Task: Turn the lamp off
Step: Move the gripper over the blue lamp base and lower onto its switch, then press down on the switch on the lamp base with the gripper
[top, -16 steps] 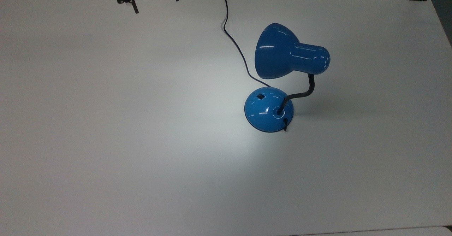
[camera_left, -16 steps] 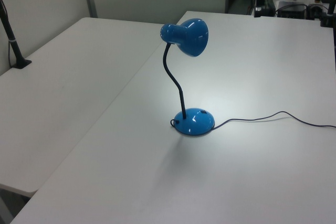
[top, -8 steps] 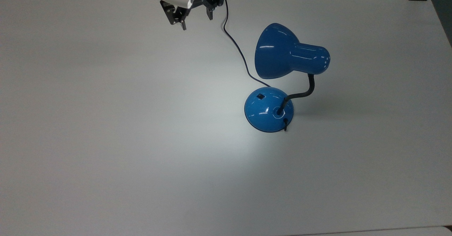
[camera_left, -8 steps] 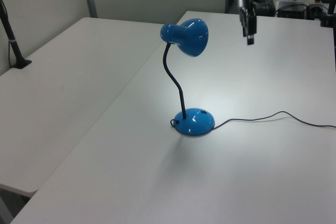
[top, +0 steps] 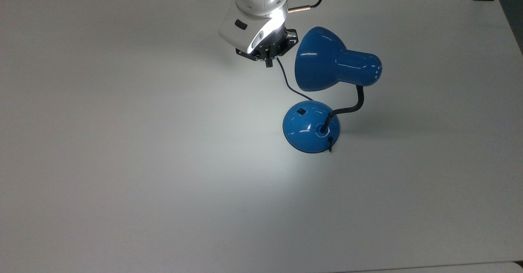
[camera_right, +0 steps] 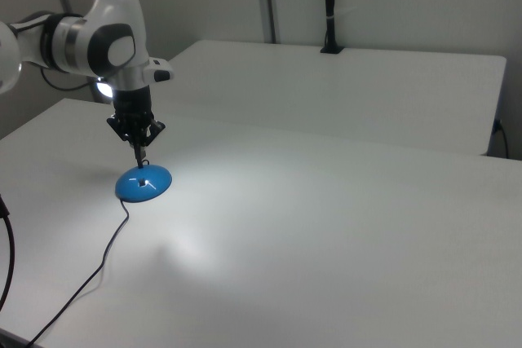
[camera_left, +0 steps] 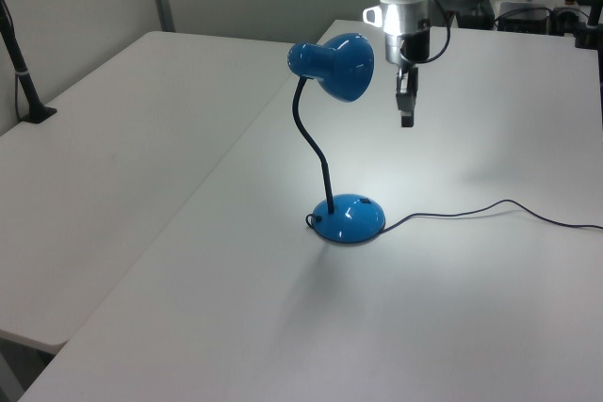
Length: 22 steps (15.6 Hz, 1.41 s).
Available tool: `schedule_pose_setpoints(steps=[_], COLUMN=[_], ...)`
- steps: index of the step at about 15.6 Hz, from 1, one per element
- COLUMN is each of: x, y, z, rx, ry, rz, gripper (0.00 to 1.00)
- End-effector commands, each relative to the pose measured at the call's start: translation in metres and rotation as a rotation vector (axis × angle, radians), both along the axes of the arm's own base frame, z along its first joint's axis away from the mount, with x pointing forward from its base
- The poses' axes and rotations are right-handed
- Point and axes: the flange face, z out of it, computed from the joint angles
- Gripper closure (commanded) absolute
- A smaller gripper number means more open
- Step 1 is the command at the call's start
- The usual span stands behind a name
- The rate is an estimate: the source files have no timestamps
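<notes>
**Blue lamp lit on the white table, gripper hanging beside its shade**

A glossy blue desk lamp (camera_left: 339, 120) with a bell-shaped shade, black bendy neck and domed round base stands on the white table (camera_left: 236, 327), well in from its edges. A bright patch of light lies on the surface around the base. Its thin black cord (camera_left: 499, 206) trails from the base toward the left view's right edge. The white arm's black gripper (camera_left: 406, 116) points downward, just beside the shade on the left view's right, well above the surface.
</notes>
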Motion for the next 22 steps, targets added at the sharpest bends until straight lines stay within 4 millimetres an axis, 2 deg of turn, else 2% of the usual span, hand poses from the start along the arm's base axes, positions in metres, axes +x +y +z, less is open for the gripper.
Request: schedule_pose_setpoints(steps=[1, 4, 8, 10, 22], x=[0.01, 0.013, 0.019, 0.022, 0.024], y=[0.023, 0.041, 0.054, 0.054, 0.071], z=[-0.032, -0.052, -0.075, -0.084, -0.12], rx=[0.041, 0.053, 0.064, 0.067, 0.06], ry=[-0.03, -0.069, -0.086, -0.086, -0.078], rz=[-0.11, -0.156, -0.228, -0.259, -0.274], gripper=[1.0, 1.0, 1.0, 1.0, 1.0])
